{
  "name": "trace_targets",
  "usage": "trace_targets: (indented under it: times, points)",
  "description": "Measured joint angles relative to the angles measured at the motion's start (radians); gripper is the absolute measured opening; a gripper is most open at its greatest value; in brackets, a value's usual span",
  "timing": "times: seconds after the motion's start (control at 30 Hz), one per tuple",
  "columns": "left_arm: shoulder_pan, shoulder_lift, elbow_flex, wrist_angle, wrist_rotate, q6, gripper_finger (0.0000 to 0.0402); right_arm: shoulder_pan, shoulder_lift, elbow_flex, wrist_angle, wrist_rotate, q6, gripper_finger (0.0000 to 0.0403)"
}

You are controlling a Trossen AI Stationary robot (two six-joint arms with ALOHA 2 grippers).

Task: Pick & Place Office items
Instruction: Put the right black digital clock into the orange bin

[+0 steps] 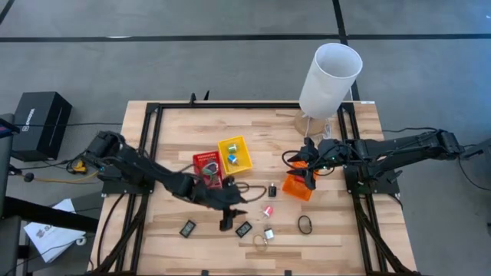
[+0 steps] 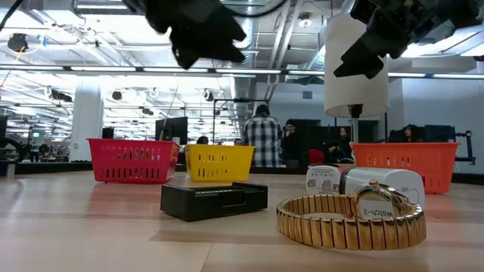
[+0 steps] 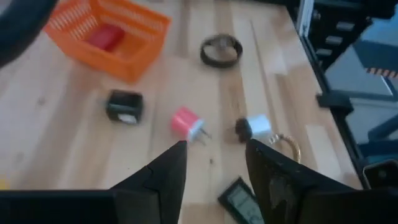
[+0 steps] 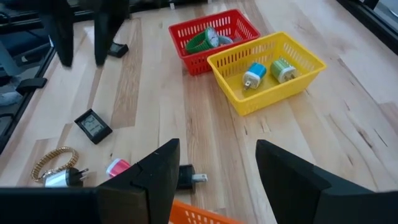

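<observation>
Small office items lie loose on the wooden table: a pink plug (image 3: 186,123), a white plug (image 3: 255,127), a black block (image 3: 124,106), a black band (image 3: 221,50), a gold watch (image 2: 352,219) and two small black clocks (image 1: 244,228) (image 1: 188,228). My left gripper (image 3: 214,155) hovers open above the table, short of the pink and white plugs, and holds nothing. My right gripper (image 4: 216,149) is open and empty over the orange tray (image 1: 298,185), which holds a red item (image 3: 102,37).
The red tray (image 4: 214,34) holds a green ring. The yellow tray (image 4: 267,68) holds a blue plug and a green plug. A tall white cylinder (image 1: 330,80) stands at the table's far right. Black frame rails run along both sides. People stand in the room beyond.
</observation>
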Motion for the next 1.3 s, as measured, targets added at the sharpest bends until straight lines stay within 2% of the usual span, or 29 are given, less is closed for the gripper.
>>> trace_targets:
  times: [0.33, 0.63, 1.0, 1.3]
  points:
    - [-0.069, 0.139, 0.001, 0.126, -0.025, -0.049, 0.0228, 0.000, 0.000, 0.000, 0.007, 0.000, -0.001, 0.0203]
    - [-0.136, 0.260, 0.000, 0.170, -0.179, -0.231, 0.0277, 0.000, 0.000, 0.000, 0.013, 0.000, 0.000, 0.0203]
    - [-0.194, 0.332, 0.000, 0.194, -0.319, -0.313, 0.0297, 0.001, 0.000, 0.000, 0.014, 0.000, 0.000, 0.0203]
    - [-0.203, 0.332, 0.000, 0.201, -0.328, -0.361, 0.0304, 0.000, 0.000, 0.000, 0.013, 0.000, -0.001, 0.0203]
